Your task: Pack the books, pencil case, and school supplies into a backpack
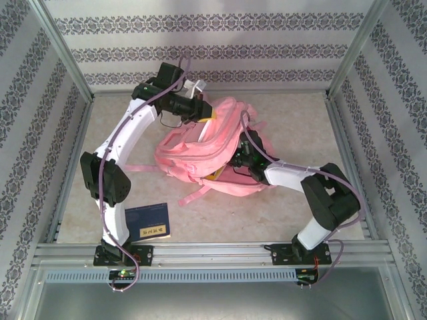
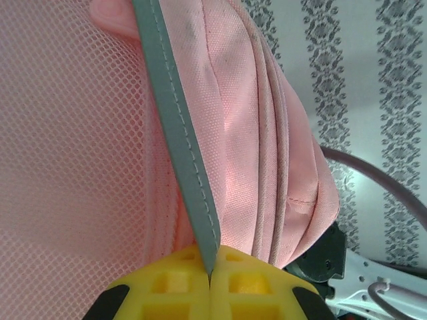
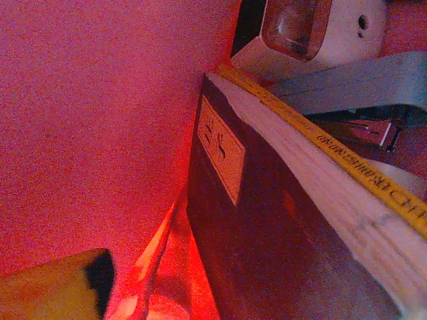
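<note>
The pink backpack (image 1: 200,150) lies in the middle of the table with its mouth held up. My left gripper (image 1: 202,111) is at its far rim, and its yellow fingers (image 2: 167,287) are shut on the grey edge trim (image 2: 180,147). My right gripper (image 1: 238,159) reaches inside the bag. Only its left finger (image 3: 53,287) shows there, far off to the side and clear of a dark navy book (image 3: 267,240) with a label. A yellow-spined book (image 3: 360,177) lies against it. A beige pencil sharpener (image 3: 300,30) and a grey stapler sit beyond.
Another navy book (image 1: 148,222) with a yellow label lies on the table by the left arm's base. Pink straps (image 1: 193,193) trail toward the front. Patterned walls and metal frame rails close in the table on three sides.
</note>
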### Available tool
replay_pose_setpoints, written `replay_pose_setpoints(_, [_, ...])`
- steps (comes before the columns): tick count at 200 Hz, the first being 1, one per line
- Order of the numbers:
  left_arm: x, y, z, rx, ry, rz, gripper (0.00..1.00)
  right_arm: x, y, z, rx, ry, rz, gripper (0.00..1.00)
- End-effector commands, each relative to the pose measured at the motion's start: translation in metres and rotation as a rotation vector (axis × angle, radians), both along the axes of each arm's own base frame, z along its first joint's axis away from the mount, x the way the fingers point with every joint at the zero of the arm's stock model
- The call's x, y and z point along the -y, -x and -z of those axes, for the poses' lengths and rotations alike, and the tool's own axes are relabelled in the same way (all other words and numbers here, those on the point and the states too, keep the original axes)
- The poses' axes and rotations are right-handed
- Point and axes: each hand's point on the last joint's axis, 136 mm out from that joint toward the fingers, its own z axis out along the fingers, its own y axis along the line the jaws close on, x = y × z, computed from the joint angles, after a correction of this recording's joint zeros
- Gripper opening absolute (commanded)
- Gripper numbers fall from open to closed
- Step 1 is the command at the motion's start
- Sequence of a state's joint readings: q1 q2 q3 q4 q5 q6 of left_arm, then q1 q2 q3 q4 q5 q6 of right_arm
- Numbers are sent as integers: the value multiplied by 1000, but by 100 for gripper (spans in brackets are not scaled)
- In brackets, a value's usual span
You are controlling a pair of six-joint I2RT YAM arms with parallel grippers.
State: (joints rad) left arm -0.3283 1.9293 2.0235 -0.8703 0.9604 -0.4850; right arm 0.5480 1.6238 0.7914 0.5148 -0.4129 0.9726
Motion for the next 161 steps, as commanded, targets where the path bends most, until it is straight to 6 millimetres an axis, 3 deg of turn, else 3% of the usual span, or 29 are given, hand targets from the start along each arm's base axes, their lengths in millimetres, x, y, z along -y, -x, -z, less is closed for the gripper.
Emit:
replay_pose_setpoints(1, [-3, -15, -43, 136, 128, 12, 0, 16, 6, -14, 120, 102, 29, 89])
replay_pose_setpoints(30, [-7, -22, -37, 125, 125, -2, 0, 47, 18, -16, 145, 222, 74, 96])
replay_pose_setpoints(61, [-8, -27, -24, 107, 100, -21, 0, 78, 32, -19, 146, 358, 124, 97])
replay_pose_setpoints(98, [-9, -39, 5, 50, 52, -75, 0, 148, 53, -7, 40, 569, 347, 93])
replay_pose_setpoints(118, [-1, -41, 20, 24, 49, -79, 0, 177, 71, -5, 28, 602, 439, 89])
replay_pose_setpoints(161, [26, -43, 52, -25, 34, -55, 0, 205, 102, 6, 19, 642, 482, 87])
